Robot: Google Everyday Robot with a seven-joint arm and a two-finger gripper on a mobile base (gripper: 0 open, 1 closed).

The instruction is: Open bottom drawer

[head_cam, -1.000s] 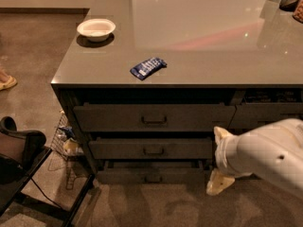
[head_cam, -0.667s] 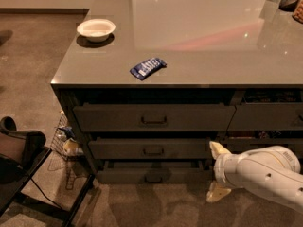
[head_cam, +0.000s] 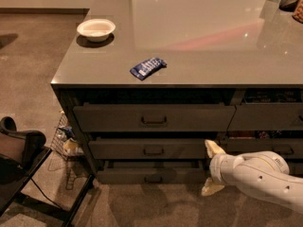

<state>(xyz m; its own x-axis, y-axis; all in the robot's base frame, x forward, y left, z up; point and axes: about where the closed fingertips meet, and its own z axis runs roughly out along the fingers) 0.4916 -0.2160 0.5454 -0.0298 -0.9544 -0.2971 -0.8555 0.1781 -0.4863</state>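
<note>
The bottom drawer (head_cam: 151,176) is the lowest of three stacked wide dark drawers in the cabinet, with a small dark pull handle (head_cam: 153,179) at its centre. Its front stands about level with the drawer above. My gripper (head_cam: 207,168) comes in from the lower right on a white arm (head_cam: 258,176). It is open, with one cream finger (head_cam: 214,148) up by the middle drawer and the other (head_cam: 209,188) down near the floor. It sits at the right end of the bottom drawer, well right of the handle, touching nothing.
The grey countertop (head_cam: 199,56) holds a white bowl (head_cam: 96,29) and a blue packet (head_cam: 147,67). A middle drawer (head_cam: 150,149) and a top drawer (head_cam: 152,118) sit above. A dark chair (head_cam: 21,150) and a wire basket (head_cam: 66,143) stand at the left.
My arm has dropped lower and the gripper has moved a little left, toward the right end of the bottom drawer. The drawers have not moved.
</note>
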